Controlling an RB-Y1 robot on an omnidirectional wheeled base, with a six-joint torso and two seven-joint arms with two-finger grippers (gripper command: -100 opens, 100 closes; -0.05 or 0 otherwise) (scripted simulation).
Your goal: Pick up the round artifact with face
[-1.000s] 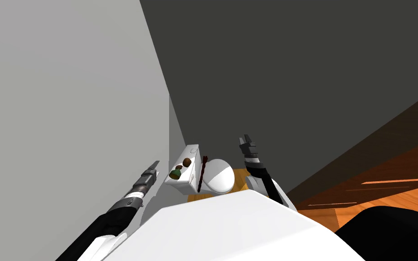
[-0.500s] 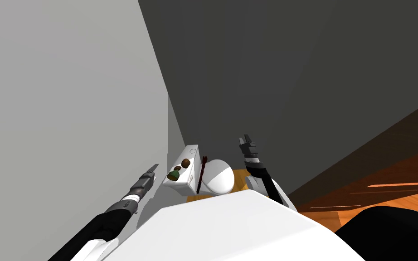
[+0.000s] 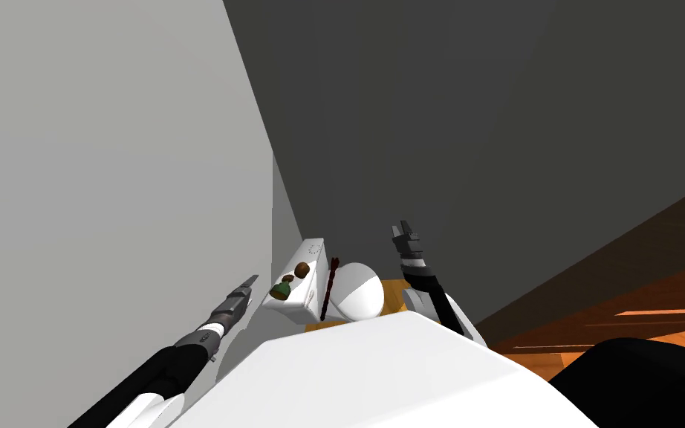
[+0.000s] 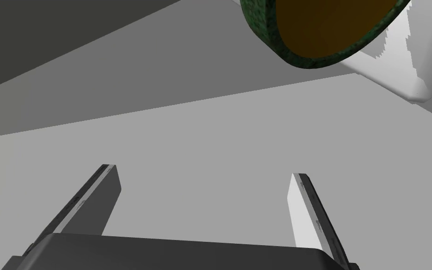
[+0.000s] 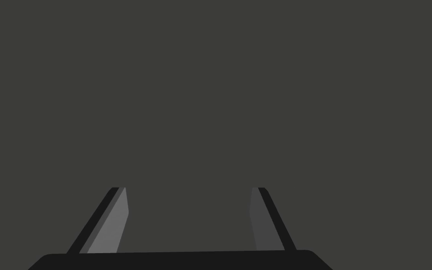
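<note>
A small brown round piece (image 3: 302,268) lies on the white toilet tank's top (image 3: 313,251). Beside it, nearer me, stands a green-based piece with a brown top (image 3: 283,288). The left wrist view looks up at a round thing with a green rim and a brown face (image 4: 327,23) on the white tank's edge (image 4: 398,70), beyond and to one side of the fingers. My left gripper (image 3: 248,281) (image 4: 204,171) hangs open and empty just left of the tank. My right gripper (image 3: 405,229) (image 5: 188,188) is raised to the right of the toilet, open and empty.
The white toilet bowl with its lid down (image 3: 359,290) is in front of the tank. A dark red stick (image 3: 328,286) lies between them. A light grey wall (image 3: 111,186) is close on the left and a dark grey wall (image 3: 482,111) behind. Wooden floor (image 3: 631,319) extends right.
My left arm has dropped and drawn back a little beside the tank. The head view has shifted slightly. The right arm has kept its place.
</note>
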